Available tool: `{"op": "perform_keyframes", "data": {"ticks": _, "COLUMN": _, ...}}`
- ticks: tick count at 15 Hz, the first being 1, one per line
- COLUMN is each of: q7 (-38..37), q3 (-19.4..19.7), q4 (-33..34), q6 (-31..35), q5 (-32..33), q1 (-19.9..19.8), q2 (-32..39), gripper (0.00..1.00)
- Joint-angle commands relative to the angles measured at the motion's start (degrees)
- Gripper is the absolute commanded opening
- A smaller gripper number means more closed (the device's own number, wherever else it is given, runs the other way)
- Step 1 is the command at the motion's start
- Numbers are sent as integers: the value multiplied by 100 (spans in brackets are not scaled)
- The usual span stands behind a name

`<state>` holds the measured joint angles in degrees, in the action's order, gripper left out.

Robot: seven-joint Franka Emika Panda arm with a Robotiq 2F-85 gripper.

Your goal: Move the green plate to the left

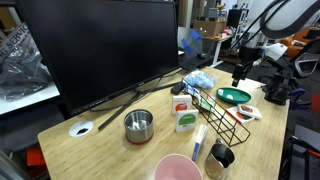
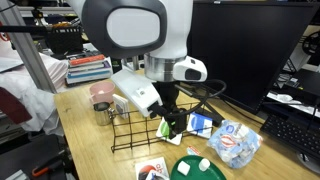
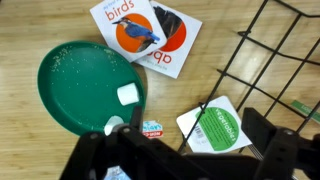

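Note:
The green plate lies flat on the wooden table, at the left of the wrist view, with two small white pieces on its right side. It also shows in both exterior views. My gripper is open and empty. It hangs above the table just right of the plate's rim, over a green-and-white card and the edge of the black wire rack. In both exterior views the gripper is a little above the plate and rack.
A card with a bird picture and a white card with a red circle lie beyond the plate. A steel bowl, a pale pink dish, a steel jug and a large monitor are on the table.

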<state>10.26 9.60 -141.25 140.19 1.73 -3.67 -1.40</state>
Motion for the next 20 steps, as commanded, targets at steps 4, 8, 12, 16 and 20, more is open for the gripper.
{"op": "perform_keyframes", "data": {"ticks": 4, "q7": -102, "q3": -113, "q4": 366, "q6": 747, "q5": -173, "q1": -154, "q2": 765, "gripper": 100}}
{"op": "perform_keyframes", "data": {"ticks": 8, "q7": -255, "q3": -125, "q4": 527, "q6": 1165, "q5": -244, "q1": -199, "q2": 1229, "gripper": 100}}
{"op": "perform_keyframes", "data": {"ticks": 12, "q7": -191, "q3": -277, "q4": 786, "q6": 1395, "q5": -672, "q1": -338, "q2": 1709, "gripper": 100}}
{"op": "perform_keyframes", "data": {"ticks": 16, "q7": -155, "q3": -435, "q4": 1043, "q6": 1549, "q5": -928, "q1": -497, "q2": 2114, "gripper": 100}}
{"op": "perform_keyframes", "data": {"ticks": 20, "q7": -326, "q3": -457, "q4": 1314, "q6": 1640, "q5": -953, "q1": -612, "q2": 2440, "gripper": 100}}
